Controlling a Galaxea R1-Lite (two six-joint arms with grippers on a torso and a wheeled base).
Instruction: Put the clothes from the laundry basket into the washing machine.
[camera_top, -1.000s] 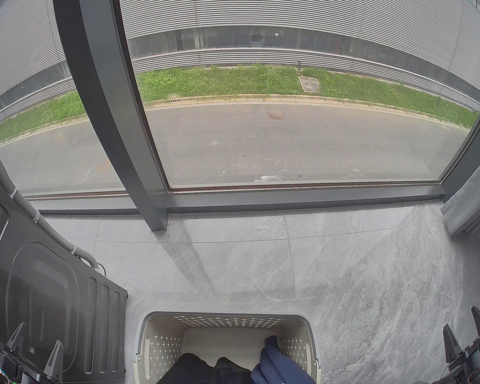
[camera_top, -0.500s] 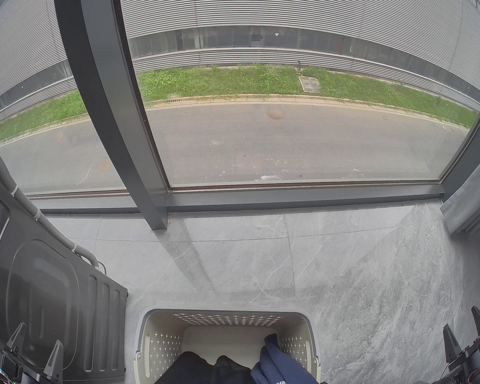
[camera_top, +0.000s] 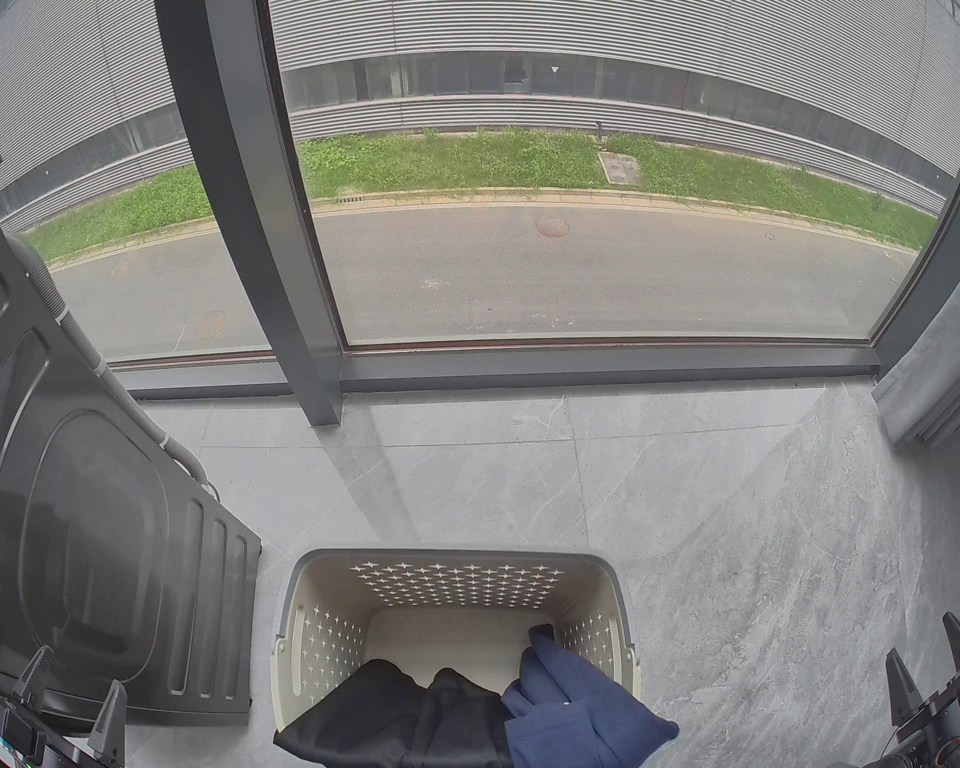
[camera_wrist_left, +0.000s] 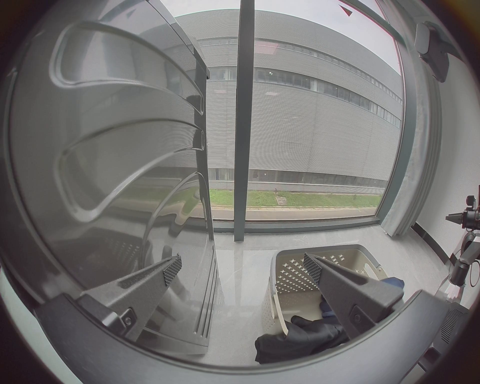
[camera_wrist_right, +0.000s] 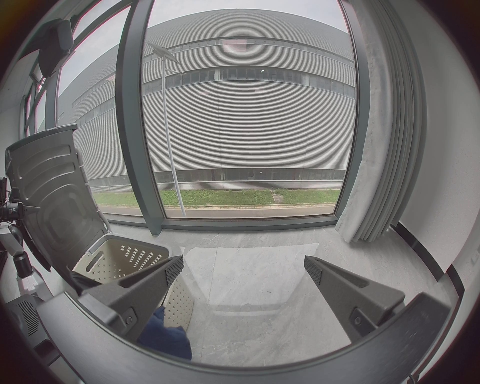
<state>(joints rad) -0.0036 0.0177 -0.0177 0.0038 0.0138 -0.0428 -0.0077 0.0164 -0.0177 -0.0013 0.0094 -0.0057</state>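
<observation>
Facing the window (camera_top: 600, 270) above grey floor (camera_top: 700, 500), left end effector (camera_wrist_left: 241, 260) and right end effector (camera_wrist_right: 242, 260) gape wide.

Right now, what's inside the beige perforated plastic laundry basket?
A crumpled black garment and a blue garment, both draped over the rim of the basket. Anything beneath them is covered.

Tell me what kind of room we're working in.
Likely a laundry corner beside a large window: a washing machine seen from the side, a laundry basket holding clothes, and a stone-tiled floor.
</observation>
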